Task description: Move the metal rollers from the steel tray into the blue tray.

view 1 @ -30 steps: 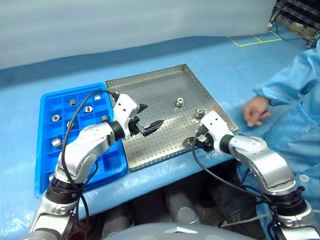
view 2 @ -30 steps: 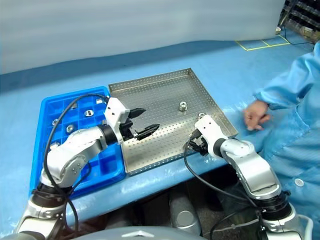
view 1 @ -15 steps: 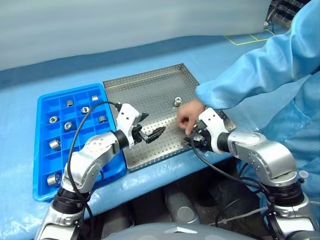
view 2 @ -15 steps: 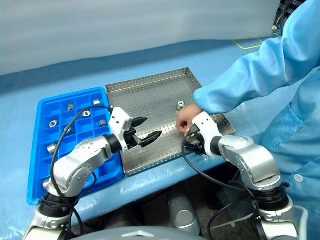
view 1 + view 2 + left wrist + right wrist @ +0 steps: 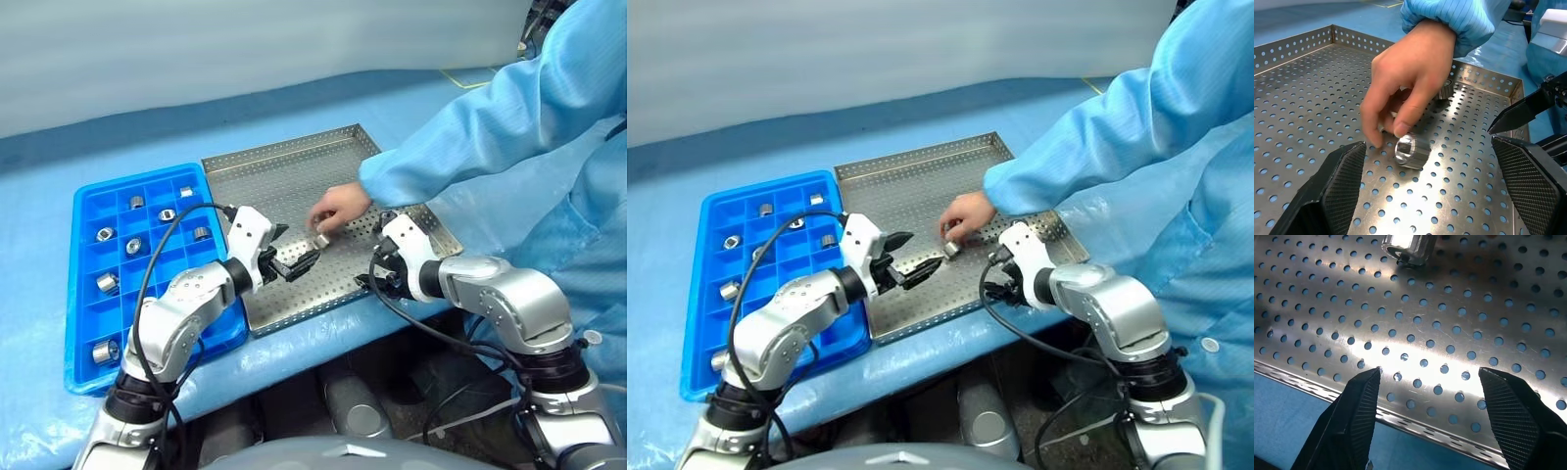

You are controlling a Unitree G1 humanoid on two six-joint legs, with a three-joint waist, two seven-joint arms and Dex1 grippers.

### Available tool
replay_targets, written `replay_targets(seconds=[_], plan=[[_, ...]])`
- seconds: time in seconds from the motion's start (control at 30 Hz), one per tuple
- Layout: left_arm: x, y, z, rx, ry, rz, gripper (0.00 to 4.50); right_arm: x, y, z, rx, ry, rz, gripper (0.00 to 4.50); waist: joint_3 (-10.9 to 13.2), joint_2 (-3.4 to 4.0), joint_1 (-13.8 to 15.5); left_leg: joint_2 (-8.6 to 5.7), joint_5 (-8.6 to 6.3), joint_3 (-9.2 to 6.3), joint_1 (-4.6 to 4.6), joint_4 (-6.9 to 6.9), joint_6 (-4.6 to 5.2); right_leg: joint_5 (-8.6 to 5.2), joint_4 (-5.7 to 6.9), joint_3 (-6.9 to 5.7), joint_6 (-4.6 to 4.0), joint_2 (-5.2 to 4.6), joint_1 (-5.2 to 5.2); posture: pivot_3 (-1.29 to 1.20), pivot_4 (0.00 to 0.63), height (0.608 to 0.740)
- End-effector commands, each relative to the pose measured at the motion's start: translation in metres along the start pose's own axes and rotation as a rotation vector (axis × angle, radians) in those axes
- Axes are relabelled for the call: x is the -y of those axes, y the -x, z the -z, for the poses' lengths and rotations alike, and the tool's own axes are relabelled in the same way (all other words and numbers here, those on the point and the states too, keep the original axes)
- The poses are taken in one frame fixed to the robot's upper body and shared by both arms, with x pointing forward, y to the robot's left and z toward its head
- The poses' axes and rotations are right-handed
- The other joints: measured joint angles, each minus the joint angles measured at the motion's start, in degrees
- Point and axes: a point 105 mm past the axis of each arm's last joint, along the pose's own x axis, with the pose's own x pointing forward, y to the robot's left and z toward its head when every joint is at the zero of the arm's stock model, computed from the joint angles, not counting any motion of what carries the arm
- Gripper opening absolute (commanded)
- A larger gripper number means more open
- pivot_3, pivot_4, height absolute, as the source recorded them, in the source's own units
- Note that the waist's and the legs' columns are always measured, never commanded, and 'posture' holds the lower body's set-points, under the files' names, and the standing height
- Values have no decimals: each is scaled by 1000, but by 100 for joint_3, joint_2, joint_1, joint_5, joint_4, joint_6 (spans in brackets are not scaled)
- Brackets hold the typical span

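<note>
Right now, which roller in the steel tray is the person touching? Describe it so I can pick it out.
Find the steel tray right of the blue tray. Near its middle, a person's hand reaches in between the left gripper and right gripper. The roller lies on its side at the fingertips; another roller sits behind the hand, mostly hidden.

Silver rounded arm shells with white wrist housings are seen, a black cable looped along each arm; the left gripper (image 5: 291, 249) and right gripper (image 5: 1442, 416) are fitted with black, cross-hatched fingers
</note>
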Motion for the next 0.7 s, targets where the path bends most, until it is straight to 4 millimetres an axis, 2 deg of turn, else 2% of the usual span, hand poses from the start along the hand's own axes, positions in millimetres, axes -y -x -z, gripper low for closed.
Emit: replay_targets(seconds=[0.03,0.13,0.23,0.4,0.7], plan=[[-18,16,-18,52,-59,-86,4474,1,3,-19,110,19,42,3408,0,0,-1,2,0,0,0,0,0,0,1,0,0,2,-1,-302,150,740],[-30,24,-18,43,-69,-137,4474,-3,0,-28,161,52,50,3408,0,1,9,2,0,1,-1,0,0,1,2,1,1,3,-2,-301,150,740],[-50,41,-19,24,-92,-224,4474,-13,-8,-43,247,34,19,3408,1,0,7,2,0,2,-4,-2,0,3,0,3,5,1,-6,-290,150,740],[-67,59,-26,14,-129,-302,4474,-27,-19,-53,300,14,-27,3408,1,1,51,2,0,2,-5,-3,0,8,0,3,13,0,-10,-271,150,740],[-69,71,-29,21,-126,-340,4474,-36,-42,-64,327,29,-77,3408,2,2,138,2,-1,4,-6,-4,0,25,0,1,-13,-4,-12,-222,150,740]])
